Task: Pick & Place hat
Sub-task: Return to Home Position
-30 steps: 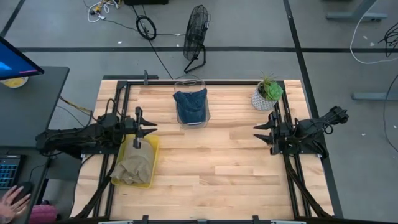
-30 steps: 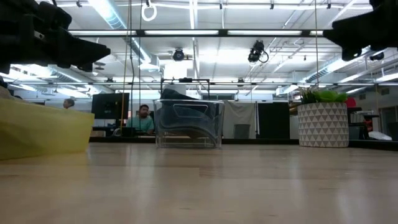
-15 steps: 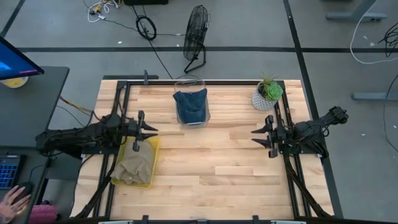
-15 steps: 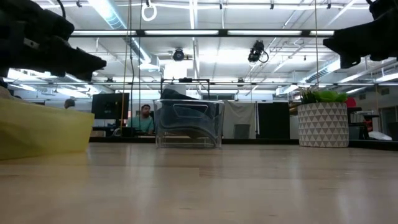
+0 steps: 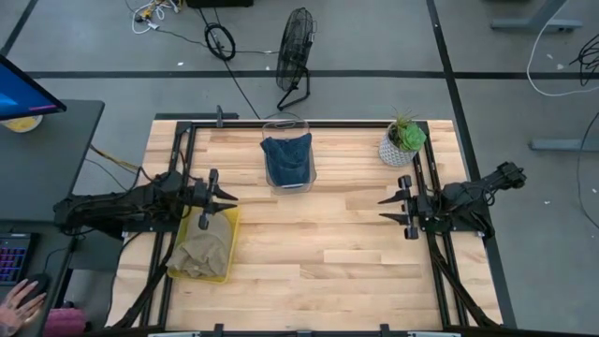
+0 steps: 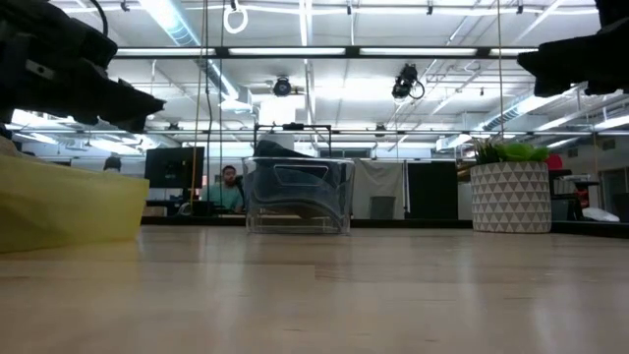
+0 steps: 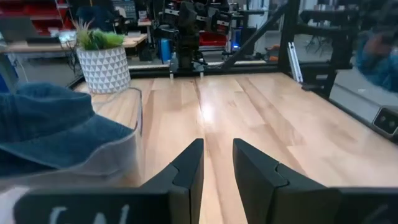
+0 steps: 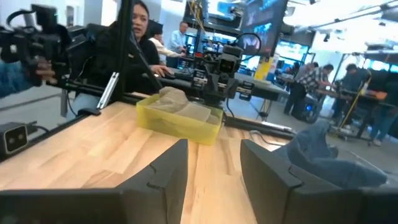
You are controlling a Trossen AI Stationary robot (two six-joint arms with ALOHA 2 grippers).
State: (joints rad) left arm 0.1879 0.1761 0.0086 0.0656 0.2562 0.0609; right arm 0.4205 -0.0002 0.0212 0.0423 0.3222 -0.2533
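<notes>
A blue denim hat sits inside a clear plastic container at the table's far middle; the container also shows in the low view, and the blue hat in the left wrist view. A tan hat lies in a yellow bin at the near left. My left gripper hovers open over the bin's far end, clear of it. My right gripper hovers open above the table's right side. Its wrist view shows the yellow bin with the tan hat and the blue hat.
A potted plant in a white patterned pot stands at the far right corner, close to my right arm. Bare wood stretches between the two arms. People sit beyond the table's far edge. A person's hand is off the table at the left.
Both grippers have drifted a little toward the table's near edge, and the left one has sunk slightly. Neither hat has moved.
</notes>
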